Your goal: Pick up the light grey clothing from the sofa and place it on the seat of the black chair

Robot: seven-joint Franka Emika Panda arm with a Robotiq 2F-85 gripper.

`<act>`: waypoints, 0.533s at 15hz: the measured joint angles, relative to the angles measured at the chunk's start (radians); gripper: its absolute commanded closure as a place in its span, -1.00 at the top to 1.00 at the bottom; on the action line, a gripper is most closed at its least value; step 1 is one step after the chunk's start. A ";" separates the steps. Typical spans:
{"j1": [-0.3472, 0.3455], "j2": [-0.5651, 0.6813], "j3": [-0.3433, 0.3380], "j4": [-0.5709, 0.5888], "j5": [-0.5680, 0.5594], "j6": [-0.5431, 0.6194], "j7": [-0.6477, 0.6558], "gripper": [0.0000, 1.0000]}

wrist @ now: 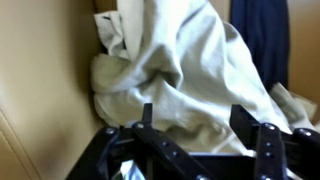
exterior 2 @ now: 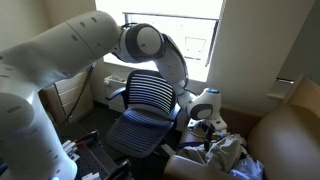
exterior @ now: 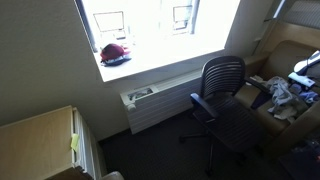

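The light grey clothing (wrist: 185,70) lies crumpled against the tan sofa (wrist: 40,90); it shows in both exterior views (exterior: 284,95) (exterior 2: 228,152). My gripper (wrist: 196,125) is open just over the clothing, with its two black fingers on either side of a fold. It also shows in both exterior views (exterior: 304,70) (exterior 2: 204,108). The black chair (exterior: 222,92) stands next to the sofa (exterior: 292,55), and its seat (exterior 2: 138,132) is bare. The arm reaches over the sofa.
A dark blue garment (wrist: 265,40) lies behind the grey one. A red object (exterior: 115,53) sits on the window sill above a radiator (exterior: 160,100). A wooden cabinet (exterior: 40,135) stands at the near corner. Dark floor surrounds the chair.
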 measured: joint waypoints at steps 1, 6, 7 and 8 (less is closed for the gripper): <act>0.000 0.028 0.003 0.019 -0.009 -0.056 0.002 1.00; -0.004 0.130 0.014 0.145 -0.042 -0.397 0.035 0.32; -0.007 0.147 0.016 0.172 -0.042 -0.445 0.044 0.21; -0.011 0.163 0.017 0.195 -0.042 -0.480 0.055 0.04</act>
